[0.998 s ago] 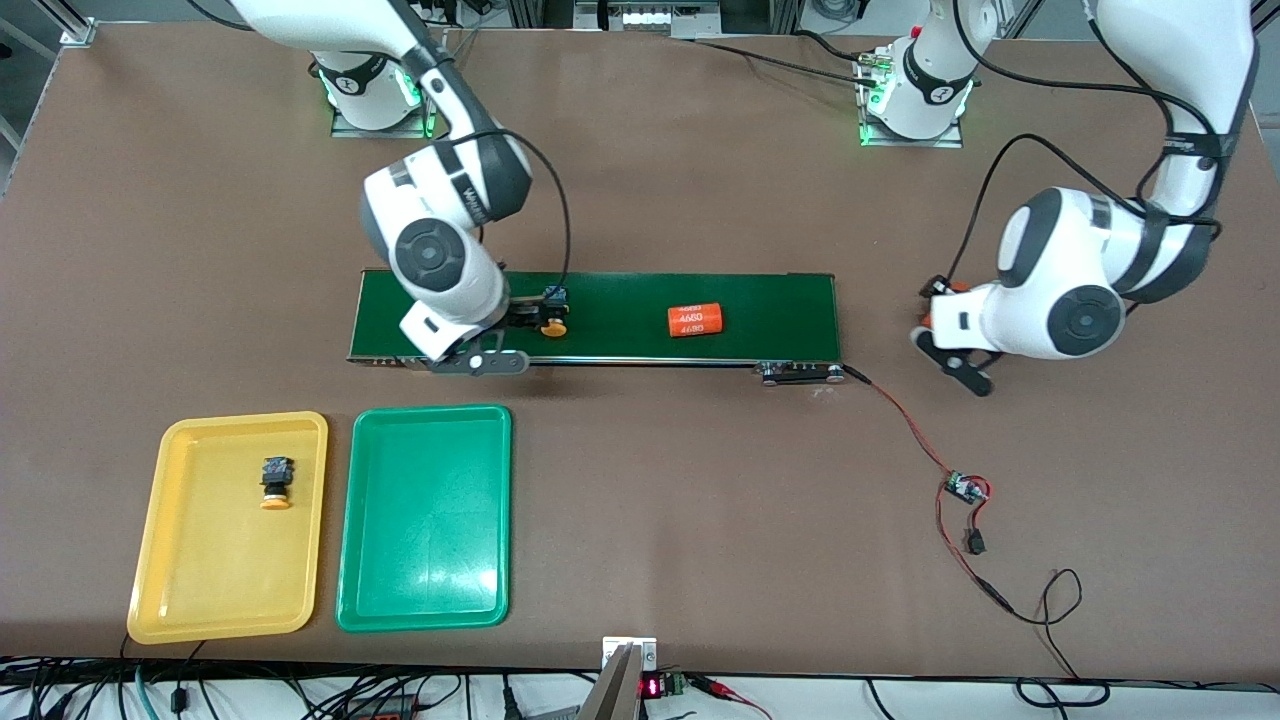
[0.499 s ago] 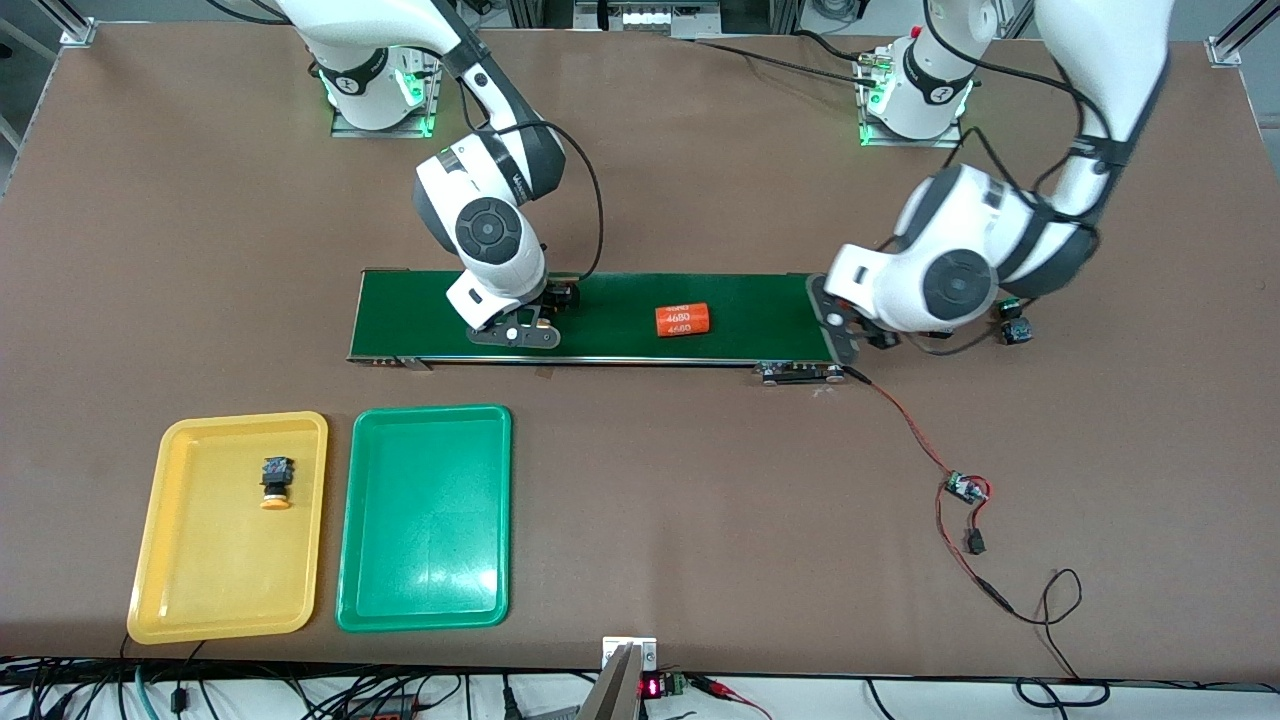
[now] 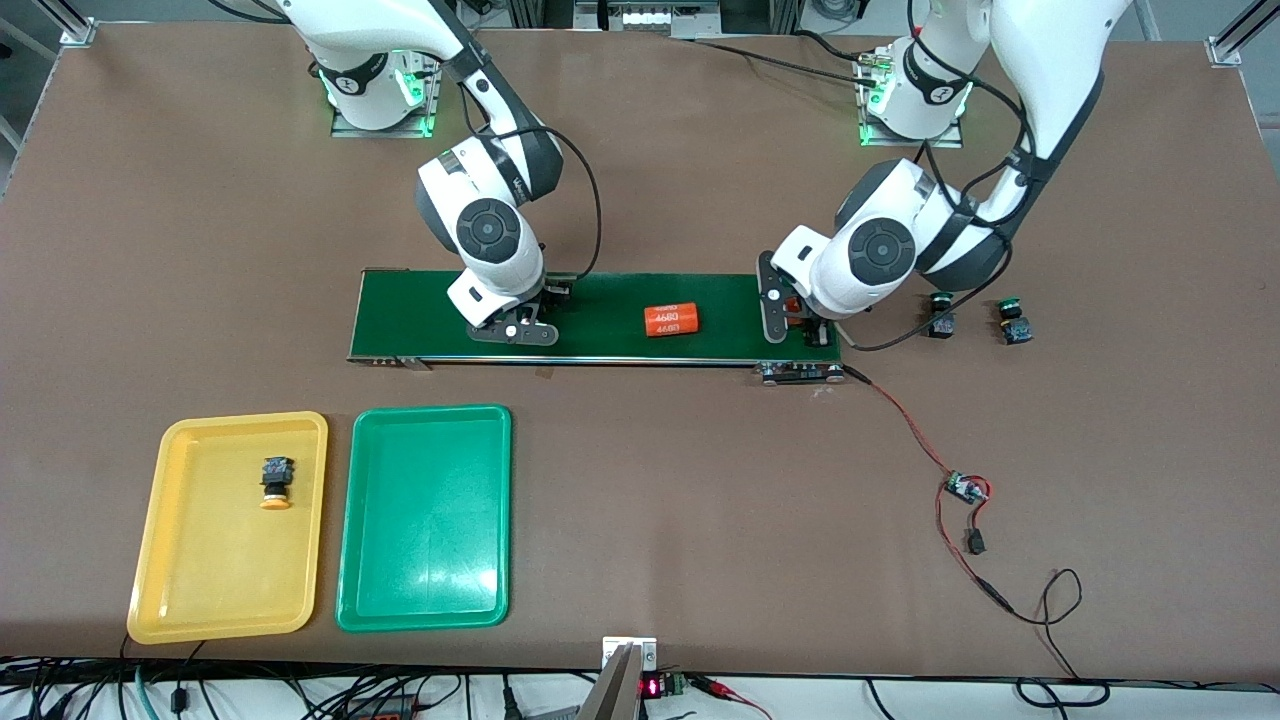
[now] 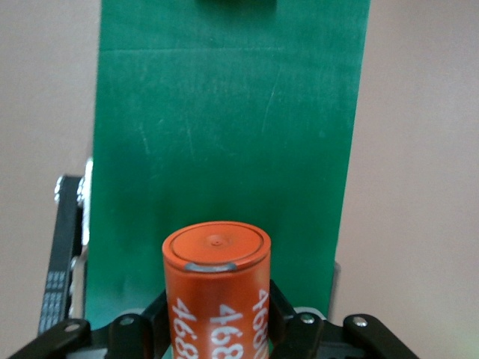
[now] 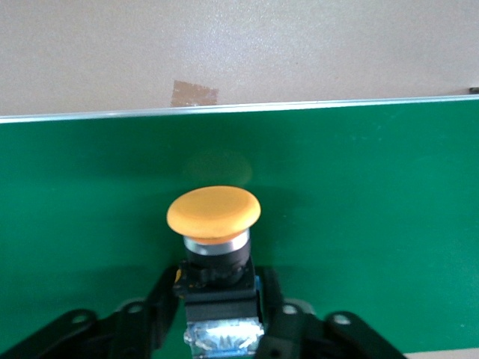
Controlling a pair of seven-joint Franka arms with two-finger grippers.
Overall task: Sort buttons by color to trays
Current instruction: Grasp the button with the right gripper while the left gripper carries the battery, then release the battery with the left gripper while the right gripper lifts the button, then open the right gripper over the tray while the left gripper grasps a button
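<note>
On the dark-green conveyor belt, my right gripper is shut on a yellow-capped button; its fingers press the black body's sides in the right wrist view. My left gripper hangs over the belt's end nearest the left arm, shut on an orange numbered cylinder. Another yellow-capped button lies in the yellow tray. The green tray beside it holds nothing. Two green-capped buttons sit on the table off that belt end.
A second orange cylinder lies on the belt between the two grippers. A small circuit board with red and black wires trails from the belt's motor end toward the front camera. A patch of tape sits on the table beside the belt.
The left arm swung in from beyond the belt's end and now holds its cylinder over the belt. The right gripper moved onto the yellow-capped button and closed. The loose cylinder drifted toward the right arm's end.
</note>
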